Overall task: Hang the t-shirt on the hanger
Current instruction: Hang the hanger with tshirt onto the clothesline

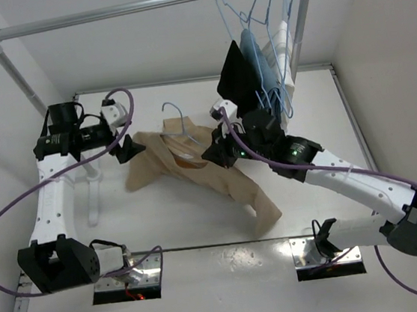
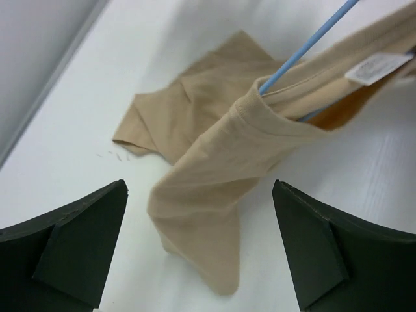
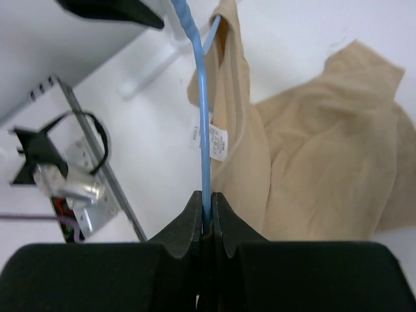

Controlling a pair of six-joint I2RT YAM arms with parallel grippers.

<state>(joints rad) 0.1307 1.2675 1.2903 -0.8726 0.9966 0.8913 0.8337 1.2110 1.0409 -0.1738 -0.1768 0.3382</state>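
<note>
Left of mid-table, the left gripper [image 1: 122, 145] hung wide and empty beside the tan t-shirt [image 1: 195, 169], which hung crumpled with the blue wire hanger [image 3: 205, 169] through its neck, so unsupported cloth could slide off the wire pinched in the right gripper [image 3: 205, 203].

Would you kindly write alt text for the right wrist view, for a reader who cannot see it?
The right gripper is shut on the thin light-blue wire hanger, whose wire runs up into the neck of the tan cloth t-shirt hanging above the white table.
</note>
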